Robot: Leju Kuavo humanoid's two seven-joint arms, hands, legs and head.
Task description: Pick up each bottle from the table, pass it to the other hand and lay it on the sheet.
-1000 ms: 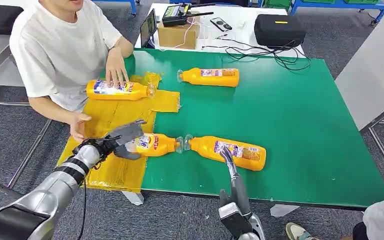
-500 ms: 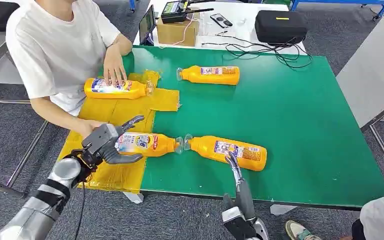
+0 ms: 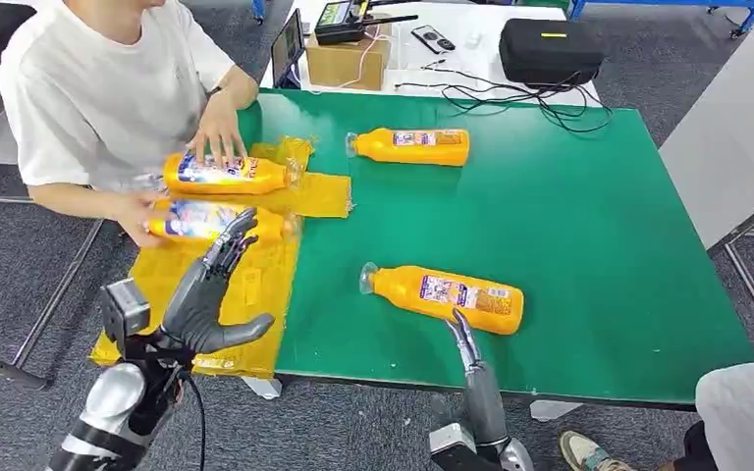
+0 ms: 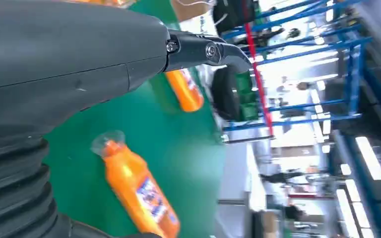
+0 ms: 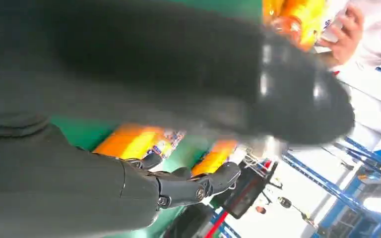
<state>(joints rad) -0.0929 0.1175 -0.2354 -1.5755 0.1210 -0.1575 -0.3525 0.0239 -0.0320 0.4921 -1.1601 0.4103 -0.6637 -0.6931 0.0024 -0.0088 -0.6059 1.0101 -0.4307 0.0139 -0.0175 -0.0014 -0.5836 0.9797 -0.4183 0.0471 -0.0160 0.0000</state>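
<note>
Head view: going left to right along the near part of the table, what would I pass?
Left hand → yellow sheet → nearest bottle on the green table, with the right hand below it.

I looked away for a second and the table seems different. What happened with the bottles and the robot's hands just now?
The left hand moved away from the bottle at the sheet's edge and lifted, fingers spread. A person's hand now holds that bottle farther up the yellow sheet, beside the first one. The right hand stays by the near bottle; the far bottle is unmoved.
</note>
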